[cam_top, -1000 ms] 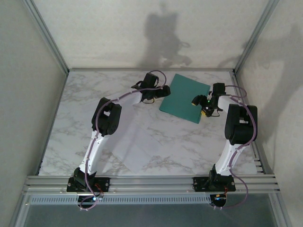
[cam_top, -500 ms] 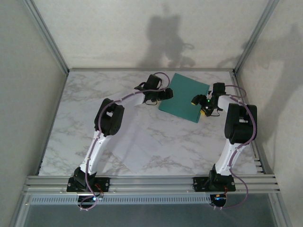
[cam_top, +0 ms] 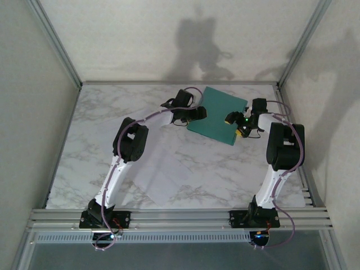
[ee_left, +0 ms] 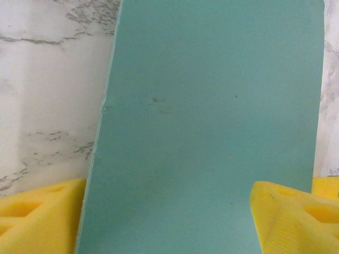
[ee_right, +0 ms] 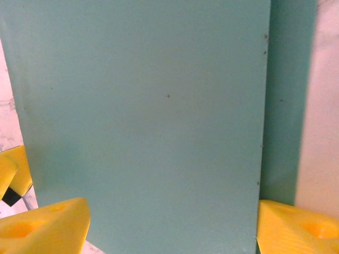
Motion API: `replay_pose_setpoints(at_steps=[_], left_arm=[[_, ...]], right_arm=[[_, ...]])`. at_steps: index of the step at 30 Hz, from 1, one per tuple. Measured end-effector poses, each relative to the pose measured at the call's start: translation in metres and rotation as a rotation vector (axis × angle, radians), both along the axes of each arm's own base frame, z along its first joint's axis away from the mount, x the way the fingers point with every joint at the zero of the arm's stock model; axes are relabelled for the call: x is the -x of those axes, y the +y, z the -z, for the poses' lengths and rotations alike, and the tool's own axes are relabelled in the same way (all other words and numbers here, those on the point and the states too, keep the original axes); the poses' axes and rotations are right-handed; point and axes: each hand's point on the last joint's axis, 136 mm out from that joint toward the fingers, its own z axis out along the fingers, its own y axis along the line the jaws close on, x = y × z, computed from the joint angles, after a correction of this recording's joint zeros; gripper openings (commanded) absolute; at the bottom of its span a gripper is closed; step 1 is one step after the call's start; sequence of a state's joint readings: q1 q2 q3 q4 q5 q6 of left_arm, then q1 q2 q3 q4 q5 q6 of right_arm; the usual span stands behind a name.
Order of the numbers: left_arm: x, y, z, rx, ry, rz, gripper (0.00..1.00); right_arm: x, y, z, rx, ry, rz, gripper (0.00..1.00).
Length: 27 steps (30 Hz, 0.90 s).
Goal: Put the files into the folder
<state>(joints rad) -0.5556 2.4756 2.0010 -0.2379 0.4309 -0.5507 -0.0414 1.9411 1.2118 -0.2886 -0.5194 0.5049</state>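
The teal folder lies shut at the back of the marble table, right of centre. My left gripper is at its left edge and my right gripper at its right edge. In the left wrist view the folder runs between the yellow fingers of the open left gripper, with one finger on the marble beside it and the other over it. The right gripper is open too, over the top leaf; a darker teal strip shows past that leaf's edge. A pale paper file lies flat front centre, faint against the marble.
Metal frame posts and plain walls close in the table on the left, back and right. The marble table has free room on its left half. The arms' bases sit on the rail at the near edge.
My left gripper has moved right, onto the folder's left edge, and its jaws have narrowed a little. The right arm has hardly moved.
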Motion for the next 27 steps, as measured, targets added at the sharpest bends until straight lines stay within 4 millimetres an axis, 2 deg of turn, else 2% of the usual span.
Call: replay_pose_setpoints(at_steps=[9, 15, 18, 20, 27], left_arm=[[0.0, 0.002, 0.001, -0.005, -0.004, -0.007, 0.78], [0.005, 0.009, 0.002, -0.015, 0.0, -0.023, 0.77], [0.011, 0.01, 0.001, -0.009, 0.013, -0.03, 0.78], [0.021, 0.009, 0.002, -0.009, 0.03, -0.03, 0.77], [0.05, 0.001, -0.008, 0.001, 0.054, -0.03, 0.78]], right_arm=[[0.006, 0.014, -0.01, -0.064, -0.032, -0.052, 0.81], [0.008, 0.018, -0.039, -0.09, -0.101, -0.072, 0.74], [0.008, 0.024, -0.058, -0.108, -0.156, -0.097, 0.66], [0.011, 0.029, -0.068, -0.12, -0.186, -0.119, 0.57], [0.022, 0.032, -0.078, -0.108, -0.21, -0.147, 0.3]])
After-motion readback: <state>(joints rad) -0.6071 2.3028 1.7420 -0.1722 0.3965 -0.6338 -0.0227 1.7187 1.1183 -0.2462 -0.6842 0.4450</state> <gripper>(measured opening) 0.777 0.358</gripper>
